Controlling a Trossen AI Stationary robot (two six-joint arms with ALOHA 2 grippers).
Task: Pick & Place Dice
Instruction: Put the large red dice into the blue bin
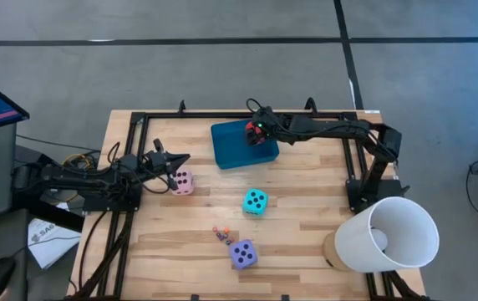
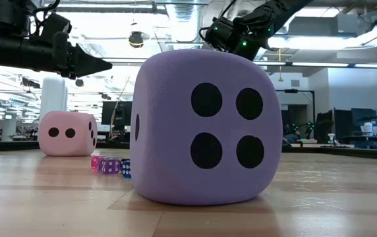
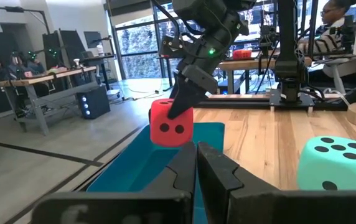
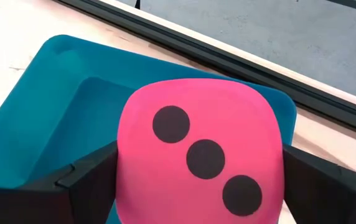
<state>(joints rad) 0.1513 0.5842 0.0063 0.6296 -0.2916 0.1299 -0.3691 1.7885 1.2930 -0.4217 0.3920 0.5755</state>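
High view: left gripper at centre-left, fingers closed on nothing, pink die just below it. Right gripper upper centre, clamping red die between its fingers over teal tray. Turquoise die and purple die below, apart.

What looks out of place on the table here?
A few tiny dice lie loose beside the purple die, stray among the large ones. A white lamp stands upright at the table's corner.
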